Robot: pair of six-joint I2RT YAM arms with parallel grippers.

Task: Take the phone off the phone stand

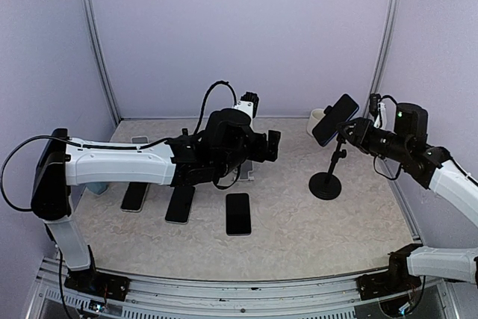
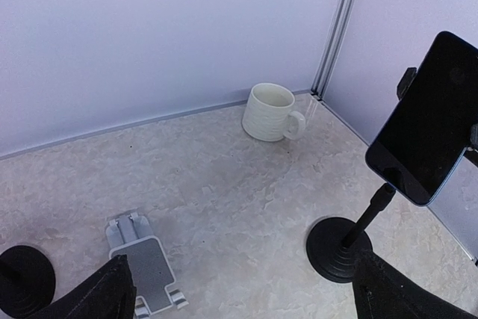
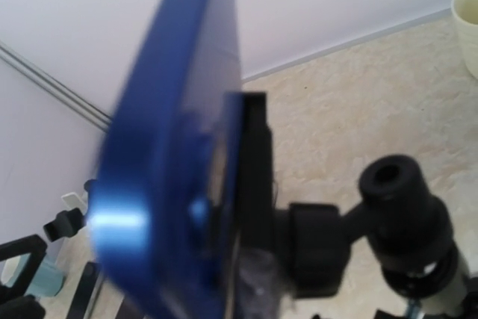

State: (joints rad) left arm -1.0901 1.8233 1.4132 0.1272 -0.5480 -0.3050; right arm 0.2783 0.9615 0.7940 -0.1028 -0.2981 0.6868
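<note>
A dark phone with a blue edge [image 1: 335,119] is clamped, tilted, at the top of a black phone stand [image 1: 326,183] at the right of the table. My right gripper [image 1: 349,131] is right at the phone's back, by the clamp. In the right wrist view the blue phone [image 3: 168,177] fills the left, edge-on and blurred, against the black clamp [image 3: 254,177]. My fingers are not clear there. My left gripper [image 2: 246,305] is open and empty, hovering mid-table. The phone [image 2: 431,119] and the stand's base [image 2: 337,249] are ahead of it, to its right.
Three dark phones lie flat on the table [image 1: 135,196], [image 1: 180,204], [image 1: 238,214]. A cream mug [image 2: 272,112] stands in the back right corner. A small grey stand [image 2: 146,265] and another black round base [image 2: 22,283] sit near my left gripper.
</note>
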